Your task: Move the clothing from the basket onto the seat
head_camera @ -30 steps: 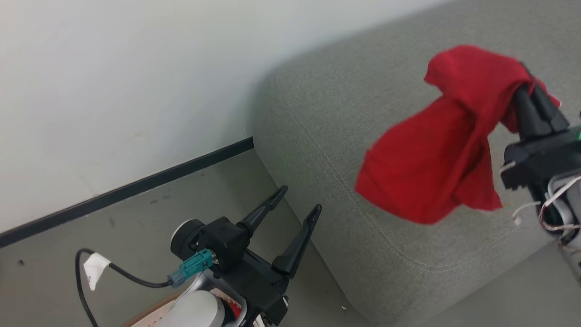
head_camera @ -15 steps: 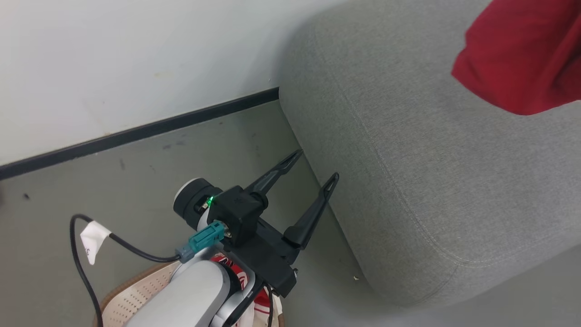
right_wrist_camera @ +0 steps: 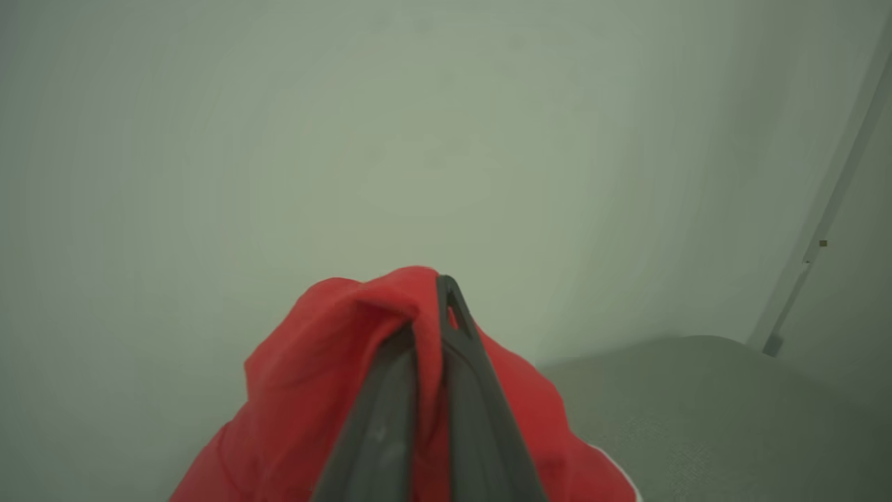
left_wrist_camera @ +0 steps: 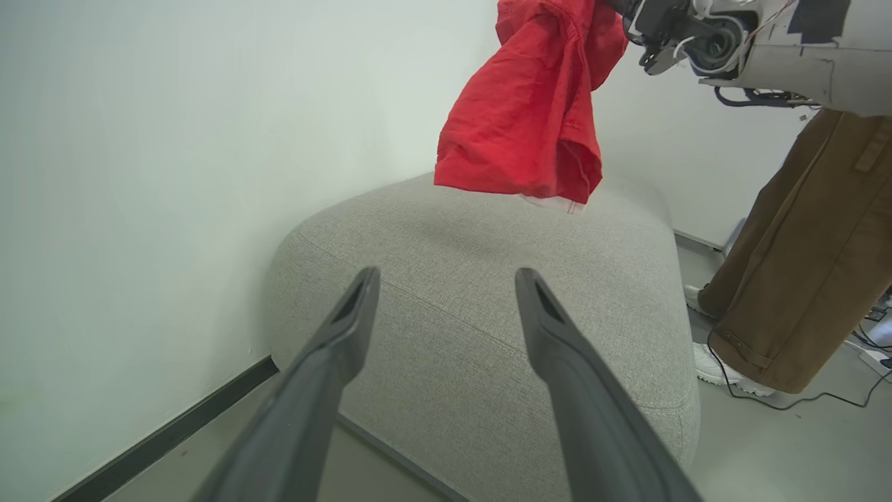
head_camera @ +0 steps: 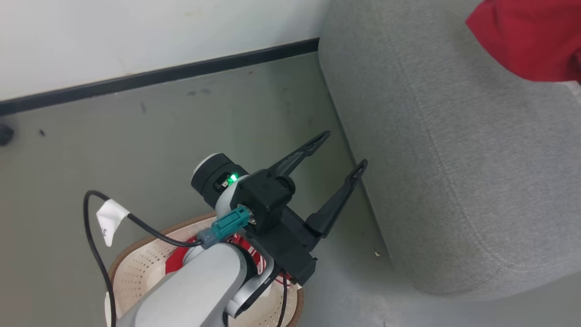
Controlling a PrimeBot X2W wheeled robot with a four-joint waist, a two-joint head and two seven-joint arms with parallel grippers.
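My right gripper (right_wrist_camera: pixel 428 307) is shut on a red garment (right_wrist_camera: pixel 313 390), part of the clothing, whose cloth drapes over both fingers. In the left wrist view that garment (left_wrist_camera: pixel 529 118) hangs in the air just above the grey seat (left_wrist_camera: pixel 592 279), below my right wrist (left_wrist_camera: pixel 697 42). In the head view the garment (head_camera: pixel 531 41) shows at the top right over the seat (head_camera: pixel 454 159). My left gripper (head_camera: pixel 343 150) stands open and empty beside the seat's corner, above the cream basket (head_camera: pixel 136 277). More red and white clothing (head_camera: pixel 174 263) lies in the basket, partly hidden by my left forearm.
A white wall with a black baseboard (head_camera: pixel 159 77) runs behind the seat and floor. A person in brown trousers (left_wrist_camera: pixel 808 265) and white shoes (left_wrist_camera: pixel 718 369) stands at the seat's far side. A black cable with a white tag (head_camera: pixel 109 218) loops off my left arm.
The head camera has swung down toward the floor, bringing the basket into view; the hanging garment now sits at that view's top right edge. Both grippers keep their states.
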